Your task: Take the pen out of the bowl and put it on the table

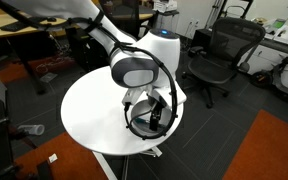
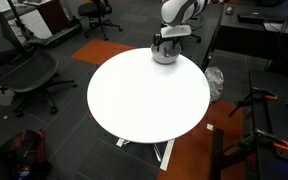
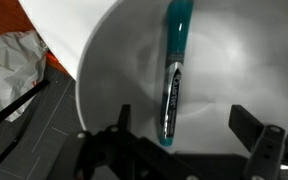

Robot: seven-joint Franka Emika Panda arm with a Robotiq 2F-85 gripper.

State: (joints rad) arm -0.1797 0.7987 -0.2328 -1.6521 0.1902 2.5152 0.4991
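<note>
Gripper [image 3: 182, 125] hangs spread wide above the bowl [image 3: 114, 70], straddling the pen [image 3: 174, 60] lying inside it. That bowl sits at the table [image 2: 144, 100] edge.

Wrist view: thin dark pen with teal-blue section [image 3: 173, 70] runs off the top edge; round shiny silver-grey metal bowl [image 3: 229, 60] cut off at top and right. Both exterior views — black Robotiq gripper [image 1: 150, 115] [image 2: 167, 42] masks part of the bowl's interior; pen barely discernible in exterior view 1.

Both exterior views overlook the table [image 1: 89, 112] [image 2: 149, 95] from roughly opposite sides; the wrist view looks closely into the bowl [image 3: 219, 70].
</note>
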